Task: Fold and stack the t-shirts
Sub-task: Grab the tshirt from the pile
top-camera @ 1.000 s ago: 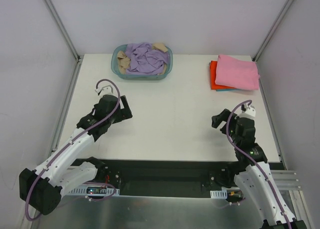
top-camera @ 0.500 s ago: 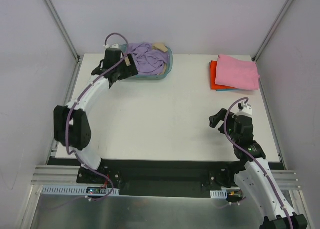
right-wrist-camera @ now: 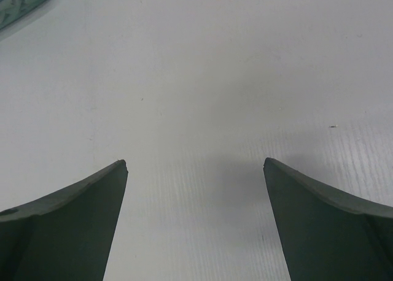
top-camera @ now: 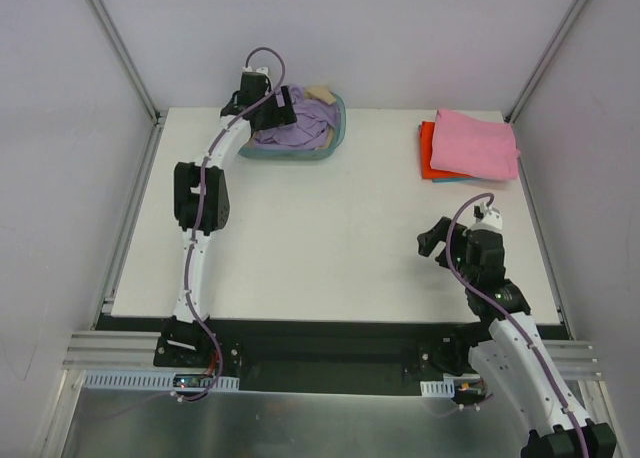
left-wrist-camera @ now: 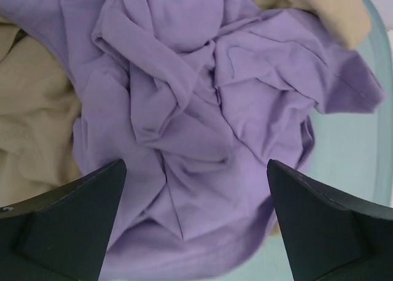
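Observation:
A crumpled lavender-purple t-shirt point(top-camera: 298, 125) lies on top in the teal basket point(top-camera: 338, 138) at the back of the table, over a beige t-shirt point(top-camera: 319, 92). In the left wrist view the purple shirt point(left-wrist-camera: 202, 121) fills the frame, with the beige shirt point(left-wrist-camera: 31, 127) at the left. My left gripper point(top-camera: 283, 106) hangs open just above the purple shirt, touching nothing I can see; it also shows in the left wrist view point(left-wrist-camera: 196, 170). A folded pink t-shirt point(top-camera: 475, 143) lies on a folded orange-red t-shirt point(top-camera: 428, 153) at the back right. My right gripper point(top-camera: 432, 241) is open and empty over bare table, as in its wrist view point(right-wrist-camera: 195, 165).
The white table point(top-camera: 340, 228) is bounded by metal frame posts at the back corners. The basket's rim point(left-wrist-camera: 374, 109) shows at the right of the left wrist view. A corner of the basket point(right-wrist-camera: 18, 2) shows at the top left of the right wrist view.
My left arm has stretched from the near left of the table out to the basket and now hangs over the purple shirt. My right gripper has shifted slightly.

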You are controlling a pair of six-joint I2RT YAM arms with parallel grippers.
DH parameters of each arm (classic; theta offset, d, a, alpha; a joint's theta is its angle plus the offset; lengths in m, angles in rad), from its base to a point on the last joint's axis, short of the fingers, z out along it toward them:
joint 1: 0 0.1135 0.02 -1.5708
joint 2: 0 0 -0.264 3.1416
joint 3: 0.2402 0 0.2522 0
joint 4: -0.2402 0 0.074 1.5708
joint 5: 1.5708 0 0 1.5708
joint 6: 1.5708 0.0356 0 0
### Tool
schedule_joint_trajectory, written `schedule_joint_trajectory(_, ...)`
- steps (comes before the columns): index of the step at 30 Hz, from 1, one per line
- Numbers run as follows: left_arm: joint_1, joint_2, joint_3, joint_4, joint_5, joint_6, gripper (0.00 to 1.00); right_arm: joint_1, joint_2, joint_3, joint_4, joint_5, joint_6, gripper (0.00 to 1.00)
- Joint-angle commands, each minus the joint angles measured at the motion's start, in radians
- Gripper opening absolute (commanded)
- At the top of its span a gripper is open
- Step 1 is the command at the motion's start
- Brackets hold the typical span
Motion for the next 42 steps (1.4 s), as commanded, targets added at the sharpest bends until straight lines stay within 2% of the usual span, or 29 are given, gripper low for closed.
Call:
schedule_joint_trajectory(1, 0.006, 0.085, 0.146, -0.007, -0.069, 0.025, 0.98, 0.006, 0.016, 0.028, 0.037, 0.018, -0.012, 0.97)
schedule_joint_trajectory(5, 0.003, 0.133, 0.177, 0.002, -0.159, 0.036, 0.91, 0.006, 0.034, 0.034, 0.040, 0.023, -0.015, 0.97)
schedule_joint_trajectory(8, 0.003, 0.147, 0.178, 0.028, -0.153, 0.039, 0.73, 0.008, 0.053, 0.039, 0.040, 0.018, -0.017, 0.97)
schedule_joint_trajectory(9, 0.000, 0.148, 0.178, 0.031, -0.153, 0.039, 0.60, 0.009, 0.053, 0.039, 0.040, 0.016, -0.017, 0.97)
schedule_joint_trajectory(12, -0.001, 0.134, 0.185, 0.042, -0.161, 0.065, 0.38, 0.008, 0.045, 0.038, 0.032, 0.022, -0.020, 0.97)
schedule_joint_trajectory(13, -0.001, 0.125, 0.185, 0.045, -0.162, 0.066, 0.20, 0.008, 0.036, 0.036, 0.034, 0.022, -0.018, 0.97)
schedule_joint_trajectory(16, -0.001, 0.081, 0.191, 0.058, -0.155, 0.074, 0.00, 0.008, 0.023, 0.036, 0.029, 0.025, -0.020, 0.97)
schedule_joint_trajectory(26, -0.032, -0.180, 0.149, 0.085, -0.061, 0.114, 0.00, 0.008, -0.012, 0.034, 0.011, 0.024, -0.018, 0.97)
schedule_joint_trajectory(36, -0.156, -0.580, 0.139, 0.098, -0.118, 0.212, 0.00, 0.008, -0.050, 0.030, 0.005, 0.006, -0.011, 0.97)
schedule_joint_trajectory(42, -0.273, -0.795, 0.073, 0.106, -0.052, 0.272, 0.00, 0.008, -0.076, 0.021, 0.003, -0.001, 0.001, 0.97)
